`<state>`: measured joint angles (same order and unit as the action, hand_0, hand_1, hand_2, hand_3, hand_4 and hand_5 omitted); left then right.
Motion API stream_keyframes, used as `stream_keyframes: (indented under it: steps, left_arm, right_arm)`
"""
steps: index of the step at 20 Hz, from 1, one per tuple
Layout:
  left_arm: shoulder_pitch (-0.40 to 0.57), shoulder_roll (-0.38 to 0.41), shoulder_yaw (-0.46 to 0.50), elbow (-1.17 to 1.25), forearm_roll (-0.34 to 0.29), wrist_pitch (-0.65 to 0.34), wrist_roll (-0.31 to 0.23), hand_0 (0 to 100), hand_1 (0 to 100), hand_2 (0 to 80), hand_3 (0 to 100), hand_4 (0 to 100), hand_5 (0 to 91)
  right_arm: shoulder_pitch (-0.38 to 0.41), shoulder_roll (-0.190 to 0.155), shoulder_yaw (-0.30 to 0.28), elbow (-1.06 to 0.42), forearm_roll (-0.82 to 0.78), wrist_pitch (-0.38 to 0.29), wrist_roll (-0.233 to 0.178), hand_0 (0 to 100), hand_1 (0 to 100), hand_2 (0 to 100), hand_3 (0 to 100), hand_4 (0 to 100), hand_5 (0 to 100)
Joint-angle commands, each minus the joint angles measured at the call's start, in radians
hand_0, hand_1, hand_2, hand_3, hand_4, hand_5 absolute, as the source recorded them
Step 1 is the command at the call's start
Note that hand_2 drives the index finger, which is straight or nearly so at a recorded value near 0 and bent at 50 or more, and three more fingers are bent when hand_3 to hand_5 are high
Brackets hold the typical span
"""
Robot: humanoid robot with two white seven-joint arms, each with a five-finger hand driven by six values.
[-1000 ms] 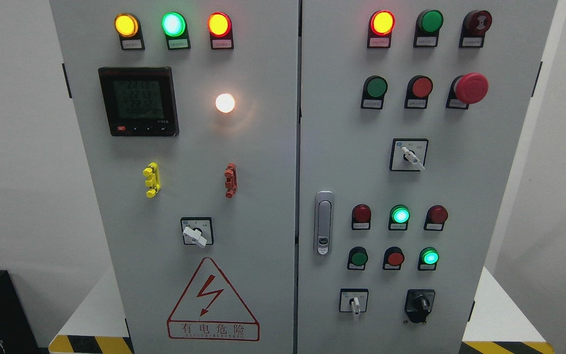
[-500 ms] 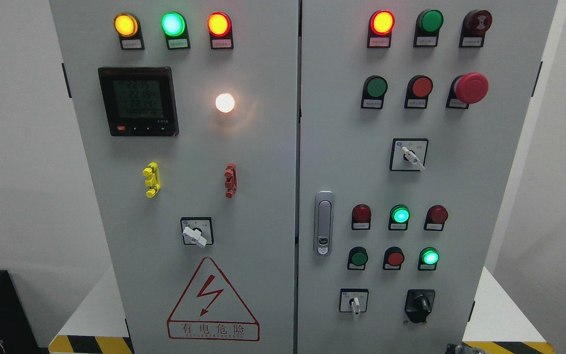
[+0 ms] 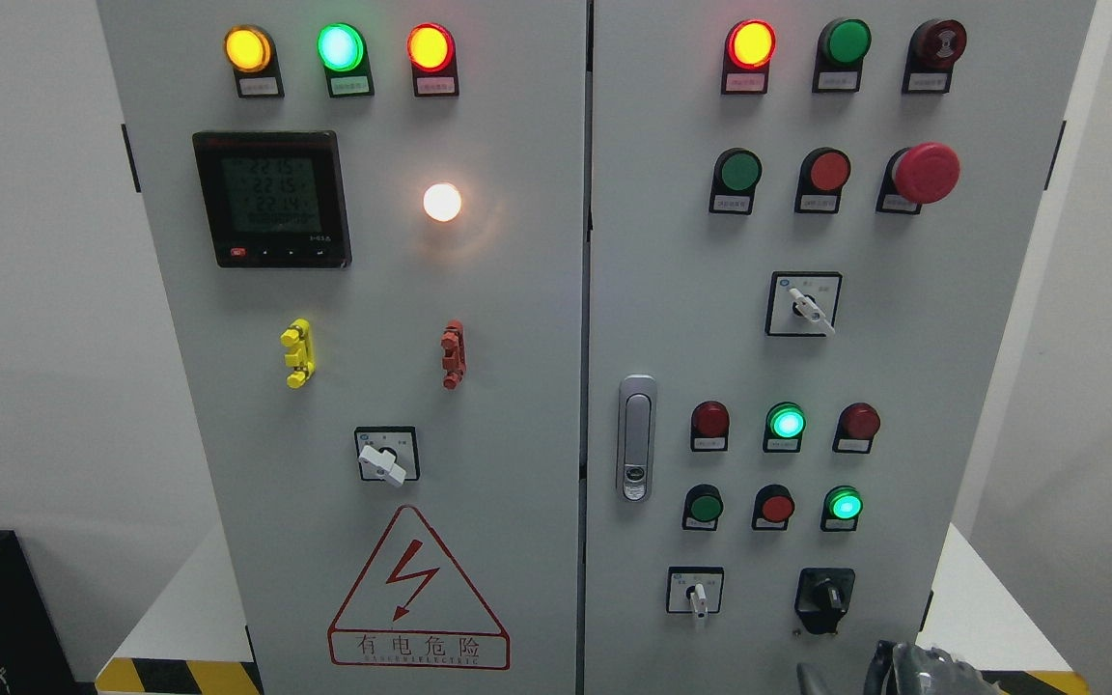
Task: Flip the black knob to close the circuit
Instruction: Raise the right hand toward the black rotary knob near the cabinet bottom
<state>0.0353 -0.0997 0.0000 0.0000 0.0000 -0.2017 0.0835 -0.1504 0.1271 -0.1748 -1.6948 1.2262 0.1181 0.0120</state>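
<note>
The black knob [image 3: 824, 598] sits at the lower right of the grey cabinet's right-hand door [image 3: 672, 319], in the bottom row of controls. It is a black rotary selector on a square black base, its raised grip standing roughly upright with a slight lean. A small white-handled selector switch [image 3: 696, 592] lies to its left in the same row, well apart, and a lit green button [image 3: 843, 506] sits just above it. Nothing touches the knob.

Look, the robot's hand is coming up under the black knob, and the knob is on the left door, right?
Not quite. The head view shows the black knob on the right door, near its bottom. The hand does come up just under it.
</note>
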Motion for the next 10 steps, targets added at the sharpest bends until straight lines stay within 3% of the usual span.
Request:
stream_keyframes:
  steps: [1,10]
  left_arm:
    - [0.0,0.0,-0.021,0.022,-0.021,-0.001,0.001,0,0,0.0,0,0,0.0]
    - [0.0,0.0,-0.021,0.022,-0.021,-0.001,0.001,0,0,0.0,0,0,0.0]
  right_arm:
    - [-0.061,0.005,-0.008,0.06,0.009,0.006,0.0,0,19,78,97,75,76]
    - [-0.075,0.005,-0.014,0.064,0.01,0.009,0.002,0,19,78,96,75,76]
